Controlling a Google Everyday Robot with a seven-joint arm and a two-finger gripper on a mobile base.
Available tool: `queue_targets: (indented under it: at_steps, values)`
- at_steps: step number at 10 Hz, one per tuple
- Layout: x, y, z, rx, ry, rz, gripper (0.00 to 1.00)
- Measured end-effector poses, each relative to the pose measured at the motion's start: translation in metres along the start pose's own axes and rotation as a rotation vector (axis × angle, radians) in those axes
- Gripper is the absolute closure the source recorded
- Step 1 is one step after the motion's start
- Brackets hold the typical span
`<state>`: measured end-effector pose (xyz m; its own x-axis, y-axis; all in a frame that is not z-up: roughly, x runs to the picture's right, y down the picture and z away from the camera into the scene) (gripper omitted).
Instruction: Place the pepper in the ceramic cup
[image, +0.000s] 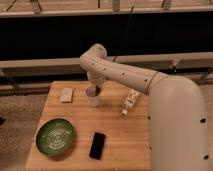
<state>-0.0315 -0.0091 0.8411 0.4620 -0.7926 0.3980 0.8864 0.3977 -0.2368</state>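
The ceramic cup (91, 99) is small and white and stands upright on the wooden table (115, 135), near its back edge. My gripper (95, 86) hangs straight down from the white arm, right over the cup's mouth and almost touching it. A small dark red patch, the pepper (98, 90), shows at the cup's right rim just under the gripper. I cannot tell whether it is held or resting in the cup. The arm reaches in from the right and hides the table behind the cup.
A white bottle with a label (130, 101) lies on its side to the right of the cup. A beige block (66, 94) lies to its left. A green plate (55, 136) and a black phone (97, 145) lie near the front.
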Motion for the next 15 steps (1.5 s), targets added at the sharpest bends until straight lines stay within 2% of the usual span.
queue_targets:
  at_steps: [15]
  values:
    - [0.0009, -0.0055, 0.0035, 0.004, 0.002, -0.036, 1.0]
